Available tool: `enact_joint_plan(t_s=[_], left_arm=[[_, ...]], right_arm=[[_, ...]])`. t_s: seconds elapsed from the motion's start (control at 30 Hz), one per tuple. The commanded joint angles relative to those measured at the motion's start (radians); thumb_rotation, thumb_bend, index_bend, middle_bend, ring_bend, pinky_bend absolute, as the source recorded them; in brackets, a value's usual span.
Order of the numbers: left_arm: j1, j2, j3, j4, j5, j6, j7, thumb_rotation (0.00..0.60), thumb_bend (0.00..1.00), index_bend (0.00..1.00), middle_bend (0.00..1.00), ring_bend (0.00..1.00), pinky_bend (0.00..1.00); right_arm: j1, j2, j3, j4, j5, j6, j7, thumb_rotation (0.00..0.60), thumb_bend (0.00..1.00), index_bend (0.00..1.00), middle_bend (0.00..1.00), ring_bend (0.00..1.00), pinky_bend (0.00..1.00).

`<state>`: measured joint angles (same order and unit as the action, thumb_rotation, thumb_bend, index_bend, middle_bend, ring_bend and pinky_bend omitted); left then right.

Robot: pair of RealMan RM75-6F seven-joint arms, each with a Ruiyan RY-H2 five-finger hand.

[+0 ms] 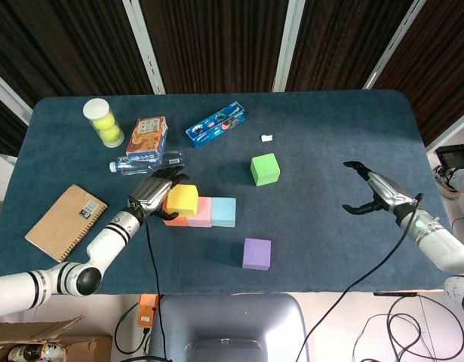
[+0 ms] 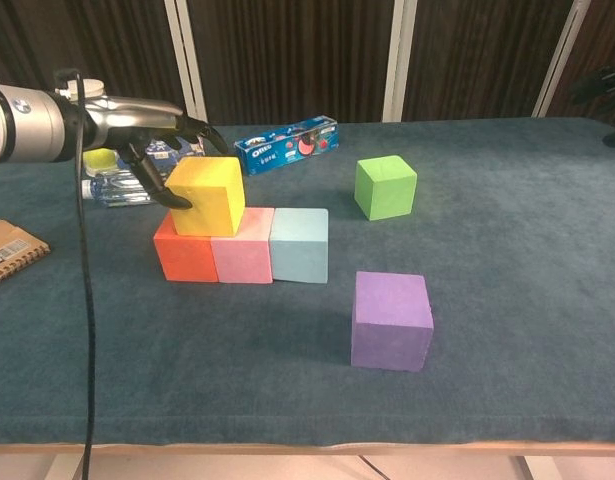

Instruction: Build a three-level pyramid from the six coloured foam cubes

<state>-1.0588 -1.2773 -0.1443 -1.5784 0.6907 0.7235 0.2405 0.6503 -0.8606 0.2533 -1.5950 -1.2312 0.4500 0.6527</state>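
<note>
A row of three foam cubes, orange cube (image 2: 185,254), pink cube (image 2: 243,256) and light blue cube (image 2: 299,246), sits on the blue counter (image 2: 507,260). A yellow cube (image 2: 207,194) rests on top, straddling orange and pink. The left hand (image 2: 152,135) hovers just left of the yellow cube, fingers spread around it; whether they touch it is unclear. The green cube (image 2: 385,186) and purple cube (image 2: 391,320) lie apart. The right hand (image 1: 371,192) hangs open, empty, far right.

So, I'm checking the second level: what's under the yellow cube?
The yellow cube sits on the red cube and the pink cube, straddling their seam. The tops of both are partly covered. The left hand is at its far-left side.
</note>
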Motion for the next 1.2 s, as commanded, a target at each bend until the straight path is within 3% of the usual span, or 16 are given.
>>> enact_joint_plan(t_s=[0.03, 0.37, 0.7, 0.9, 1.03, 1.2], left_arm=[[0.004, 0.004, 0.002, -0.005, 0.006, 0.011, 0.004, 0.6, 0.25, 0.18, 0.02, 0.0, 0.1], [0.008, 0.004, -0.009, 0.0, 0.017, 0.0, -0.014, 0.6, 0.24, 0.18, 0.02, 0.0, 0.1], [0.014, 0.052, -0.012, -0.065, 0.013, -0.003, -0.025, 0.6, 0.23, 0.18, 0.02, 0.0, 0.1], [0.082, 0.188, 0.02, -0.239, 0.081, 0.083, -0.007, 0.6, 0.23, 0.18, 0.02, 0.0, 0.1], [0.177, 0.294, 0.07, -0.359, 0.167, 0.181, 0.002, 0.6, 0.21, 0.17, 0.02, 0.0, 0.1], [0.306, 0.387, 0.139, -0.432, 0.295, 0.28, -0.022, 0.6, 0.19, 0.16, 0.02, 0.0, 0.1]], right_arm=[[0.002, -0.001, -0.002, -0.003, 0.004, 0.0, -0.006, 0.6, 0.2, 0.0, 0.0, 0.0, 0.0], [-0.001, 0.005, 0.001, -0.007, 0.016, 0.008, -0.008, 0.6, 0.2, 0.0, 0.0, 0.0, 0.0], [-0.021, 0.037, 0.008, -0.04, -0.001, 0.045, -0.001, 0.6, 0.2, 0.0, 0.0, 0.0, 0.0], [-0.029, 0.059, 0.007, -0.079, 0.0, 0.068, -0.024, 0.6, 0.2, 0.0, 0.0, 0.0, 0.0], [-0.028, 0.069, 0.003, -0.125, 0.019, 0.088, -0.069, 0.6, 0.2, 0.0, 0.0, 0.0, 0.0], [-0.009, 0.037, 0.0, -0.174, 0.082, 0.135, -0.167, 0.6, 0.2, 0.0, 0.0, 0.0, 0.0]])
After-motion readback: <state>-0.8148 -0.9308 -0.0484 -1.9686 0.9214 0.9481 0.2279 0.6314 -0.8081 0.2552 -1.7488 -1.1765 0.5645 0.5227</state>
